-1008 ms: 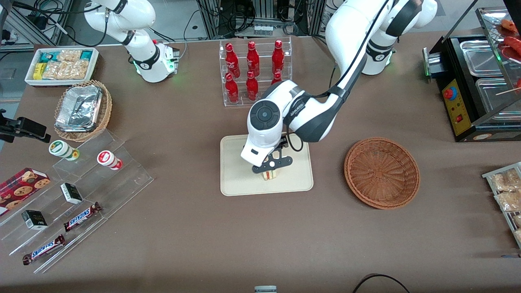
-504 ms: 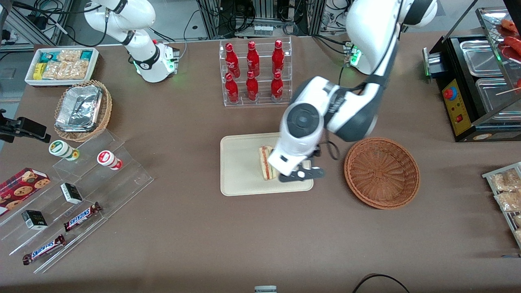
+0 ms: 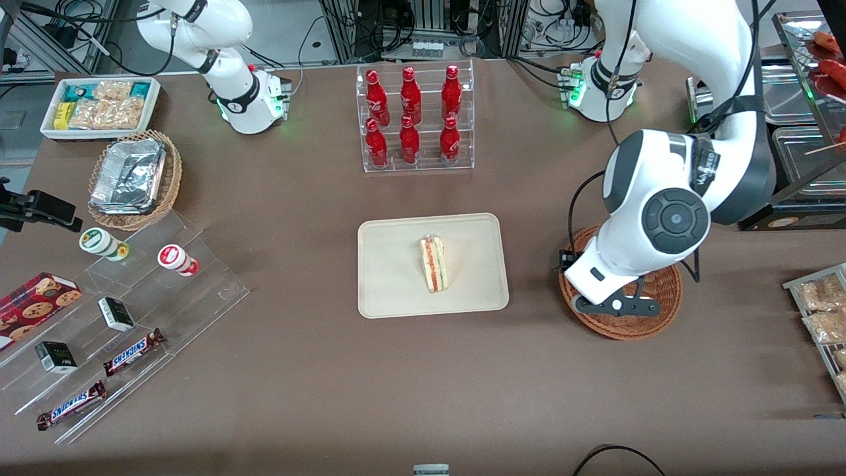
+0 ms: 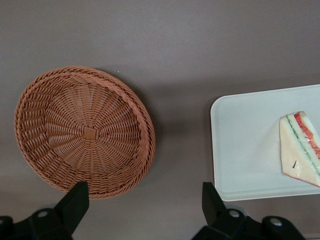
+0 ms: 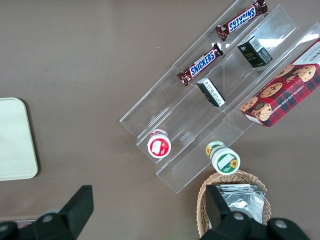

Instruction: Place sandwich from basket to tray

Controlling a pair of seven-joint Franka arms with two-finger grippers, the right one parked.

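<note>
The sandwich (image 3: pixel 433 263) looks light and soft, so a hard pinch would likely squash it; the safest hold is probably a gentle one on the two flat bread sides, not on the thin tip or the cut edge where the filling could slip out. It is a small pale wedge, and red and green stripes of filling show along its cut edge. It lies near the middle of the tray (image 3: pixel 390 291), touching nothing else, so the job looks done. The gripper (image 3: pixel 616 305) hangs above the basket (image 3: pixel 664 285), at the rim nearer the tray, well apart from the sandwich. Its fingers (image 4: pixel 75 200) are spread wide and hold nothing, and nothing is in the basket
</note>
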